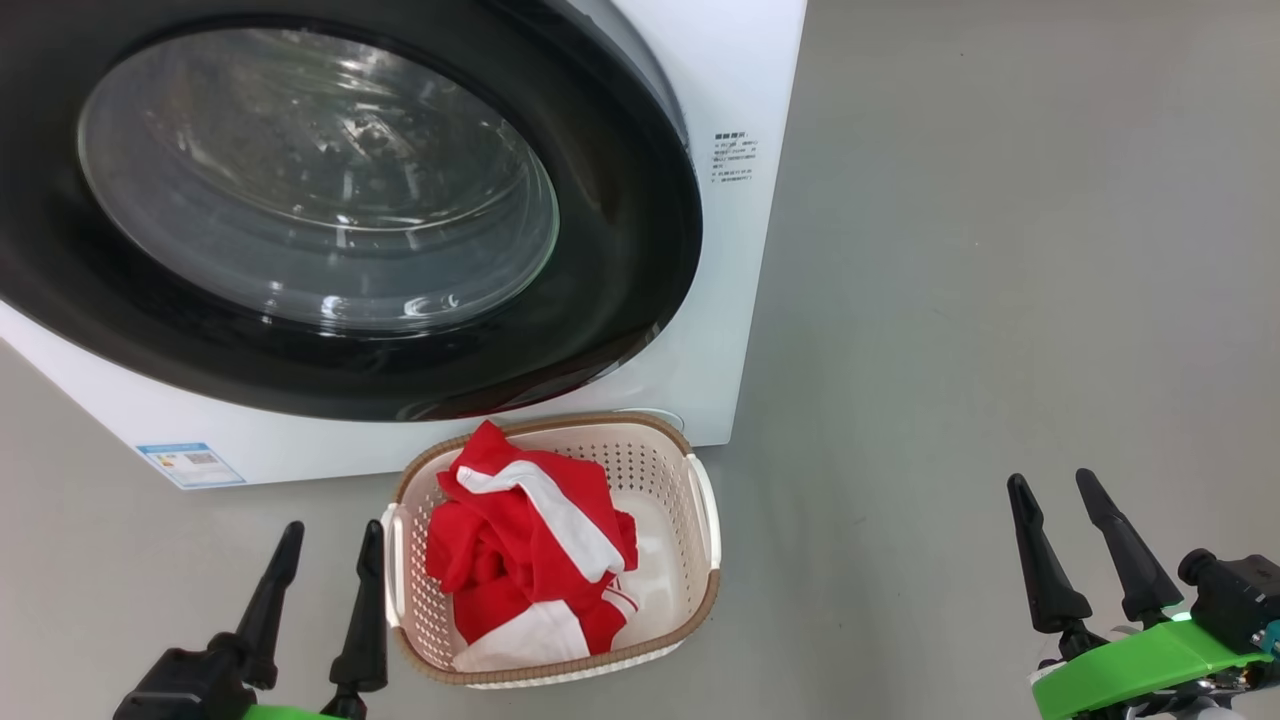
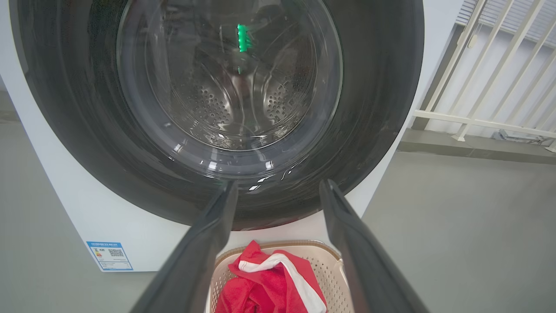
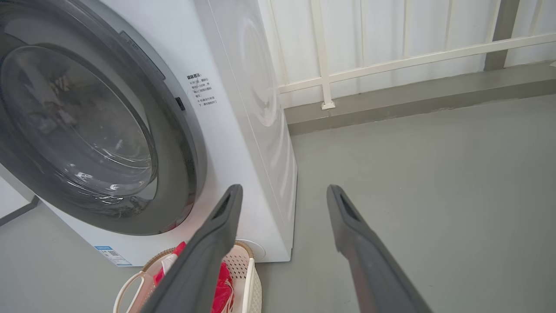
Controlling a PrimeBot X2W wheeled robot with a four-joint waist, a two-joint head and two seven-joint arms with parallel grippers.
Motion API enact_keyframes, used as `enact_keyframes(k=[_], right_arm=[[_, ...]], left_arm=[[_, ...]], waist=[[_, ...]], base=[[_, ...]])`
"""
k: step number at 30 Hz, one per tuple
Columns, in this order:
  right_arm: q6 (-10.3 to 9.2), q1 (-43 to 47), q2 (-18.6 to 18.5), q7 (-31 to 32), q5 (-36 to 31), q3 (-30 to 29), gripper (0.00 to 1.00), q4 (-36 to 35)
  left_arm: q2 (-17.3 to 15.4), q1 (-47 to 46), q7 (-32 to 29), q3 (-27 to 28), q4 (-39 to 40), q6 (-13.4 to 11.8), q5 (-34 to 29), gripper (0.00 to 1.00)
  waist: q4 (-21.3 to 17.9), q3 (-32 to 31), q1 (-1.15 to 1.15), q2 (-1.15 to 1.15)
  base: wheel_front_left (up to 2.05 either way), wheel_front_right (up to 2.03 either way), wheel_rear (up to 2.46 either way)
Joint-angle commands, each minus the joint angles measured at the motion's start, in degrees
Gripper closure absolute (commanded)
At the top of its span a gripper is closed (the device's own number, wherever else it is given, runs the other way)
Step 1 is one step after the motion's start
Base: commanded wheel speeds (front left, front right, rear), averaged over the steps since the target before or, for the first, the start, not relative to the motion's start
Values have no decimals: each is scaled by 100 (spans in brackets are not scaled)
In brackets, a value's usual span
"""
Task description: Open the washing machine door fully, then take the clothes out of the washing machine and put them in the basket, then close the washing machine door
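Observation:
The washing machine (image 1: 720, 90) stands ahead with its round black-rimmed door (image 1: 330, 190) shut flat against the front; steel drum holes show through the glass (image 2: 230, 87). On the floor just before it sits the cream basket (image 1: 700, 520) holding the red and white clothes (image 1: 530, 550). Low at the basket's left, my left gripper (image 1: 330, 540) is open and empty. Well to the right over bare floor, my right gripper (image 1: 1055, 490) is open and empty too. The left wrist view looks between its fingers (image 2: 208, 243) at the door and the clothes (image 2: 269, 282).
Grey floor (image 1: 1000, 250) spreads wide to the right of the machine. A white railing (image 3: 391, 61) on a low kerb runs behind the machine's right side. A small blue label (image 1: 190, 463) marks the machine's lower front.

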State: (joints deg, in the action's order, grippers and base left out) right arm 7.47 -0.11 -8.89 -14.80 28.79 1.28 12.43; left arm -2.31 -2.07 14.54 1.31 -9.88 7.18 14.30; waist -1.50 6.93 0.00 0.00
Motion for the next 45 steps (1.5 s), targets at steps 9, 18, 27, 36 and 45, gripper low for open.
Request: enact_keyframes(k=[9,18,27,36,45], right_arm=[[0,23,164,18,2,29,100,345],[0,14,254,115,356,46,100,475],[0,-38,260,233,779,13,100,469],[0,-87,271,369,1252,-29,100,447],[1,-131,286,509,1721,-75,100,421]], left_arm=[[21,1,-41,-51,-344,-9,93,100],[13,5,-129,-67,-476,-9,526,100],[-16,-35,-236,-61,-493,-8,1045,100],[-44,-73,-362,-49,-504,-3,1624,100],[-69,-104,-491,-30,-496,0,2198,100]], waist=[[-8,12,0,0],[1,-37,13,0],[11,-69,0,0],[22,-119,0,0],[34,-168,0,0]], base=[[0,0,0],[0,0,0],[0,0,0],[0,0,0],[0,0,0]])
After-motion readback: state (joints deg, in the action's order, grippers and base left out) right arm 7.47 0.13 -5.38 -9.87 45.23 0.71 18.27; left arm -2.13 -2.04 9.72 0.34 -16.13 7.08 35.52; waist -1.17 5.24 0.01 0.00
